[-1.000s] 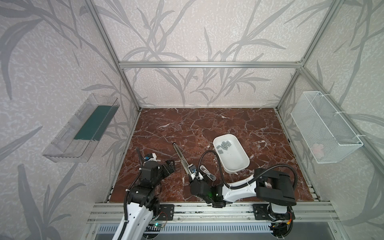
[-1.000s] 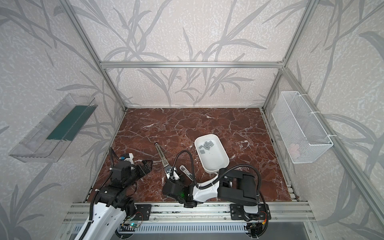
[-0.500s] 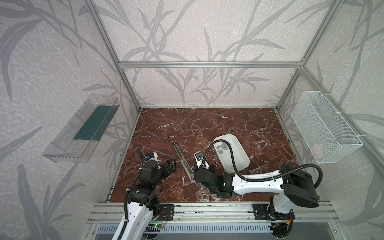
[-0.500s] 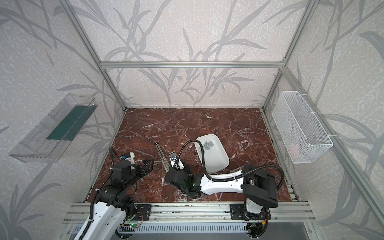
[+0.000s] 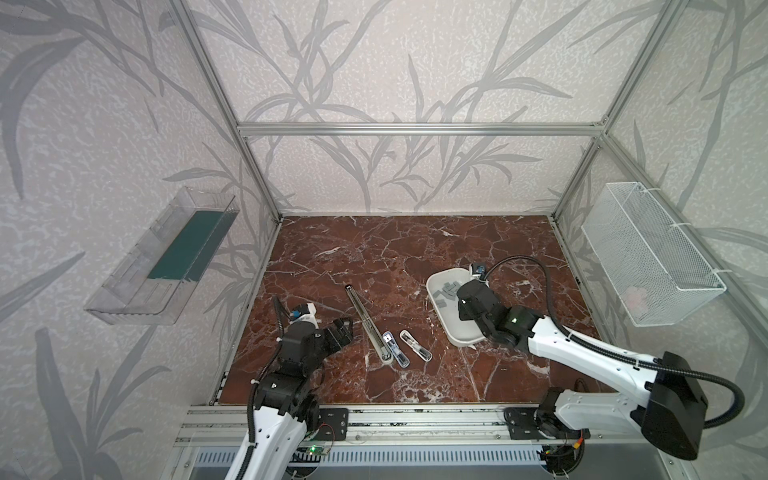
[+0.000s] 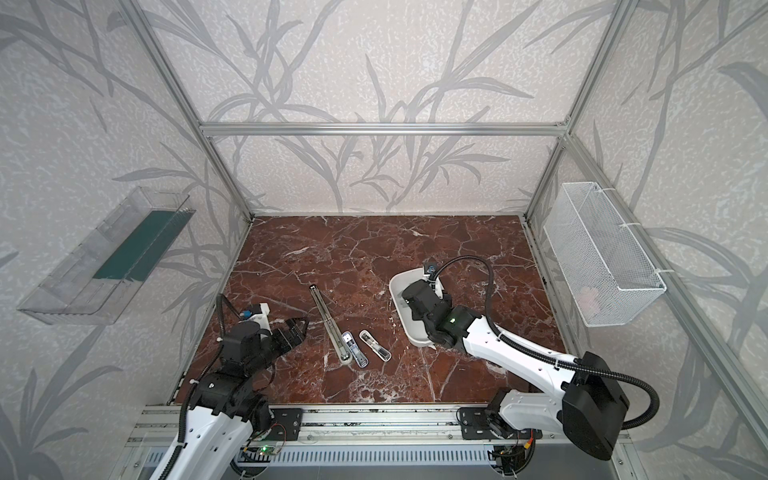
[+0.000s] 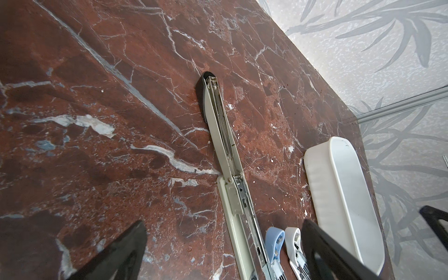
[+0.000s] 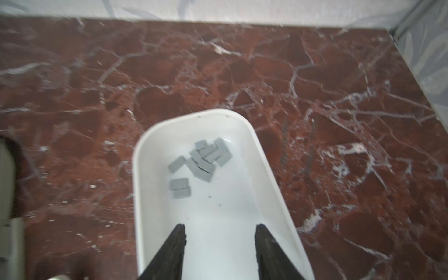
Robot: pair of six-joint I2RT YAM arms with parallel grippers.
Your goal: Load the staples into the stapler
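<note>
Right gripper [image 8: 220,226] over white oval plastic tray [image 8: 230,206]: jaws part-open, empty, clear of the flat grey metallic staples [image 8: 203,157] inside. Left gripper [image 5: 344,329], well apart from tray: jaws wide, empty.

Grey staples [image 8: 201,158], white tray [image 8: 201,114], red-brown white-veined marble tabletop [image 5: 374,249], grey-leaf wallpaper [image 5: 374,62], cream stapler [image 7: 218,135] with black tip.

The far quarter of the table [image 5: 395,245] is unobstructed. A clear lane runs between the long opened stapler [image 5: 368,324] and the tray [image 5: 448,328]; the blue mini stapler [image 5: 397,349] and white mini stapler [image 5: 415,345] obstruct its near end.
</note>
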